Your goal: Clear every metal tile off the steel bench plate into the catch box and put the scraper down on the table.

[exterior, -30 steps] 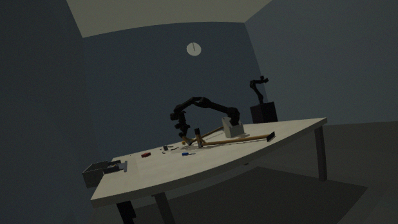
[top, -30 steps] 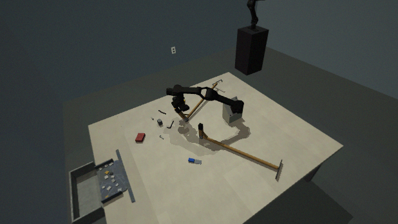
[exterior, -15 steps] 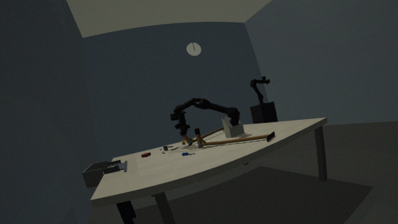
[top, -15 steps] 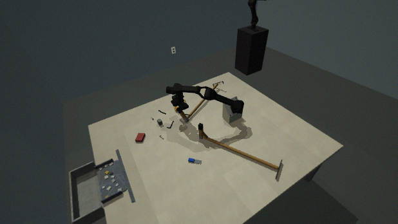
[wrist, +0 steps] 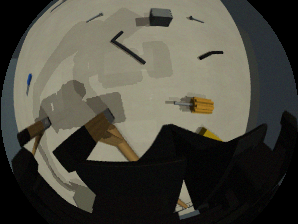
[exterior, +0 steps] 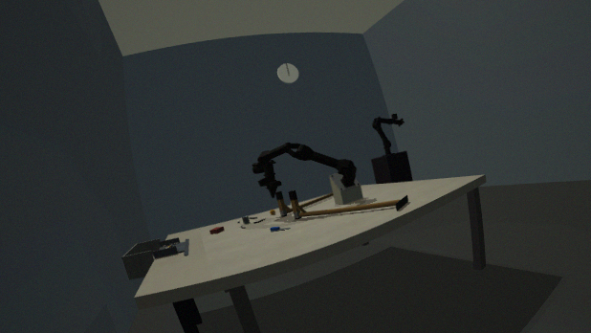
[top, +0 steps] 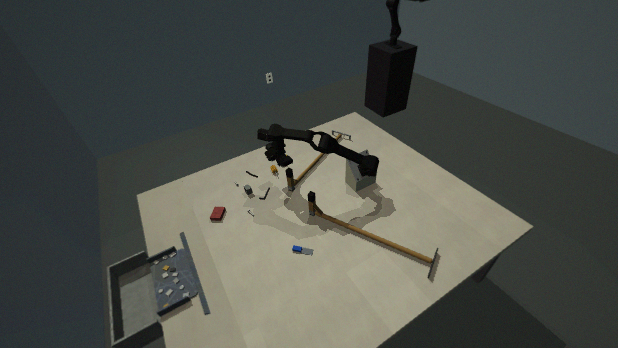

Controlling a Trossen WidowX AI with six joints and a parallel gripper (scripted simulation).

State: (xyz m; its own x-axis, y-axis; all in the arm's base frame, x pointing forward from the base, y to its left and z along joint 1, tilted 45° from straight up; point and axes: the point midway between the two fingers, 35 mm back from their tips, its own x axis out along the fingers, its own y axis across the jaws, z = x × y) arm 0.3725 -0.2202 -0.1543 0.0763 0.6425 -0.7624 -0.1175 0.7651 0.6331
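Note:
Metal tiles lie scattered on the steel bench plate at the table's far left. The catch box adjoins its outer end. The long scraper lies on the table with its flat blade at the right and its dark-topped grip upright near the middle. A second long-handled tool, with an open frame head, lies behind it, its grip upright too. My gripper is shut and empty, above and just beside the second tool's grip.
An orange screwdriver, a hex key and a grey block lie near my gripper. A red block and a small blue-handled scraper lie nearer the plate.

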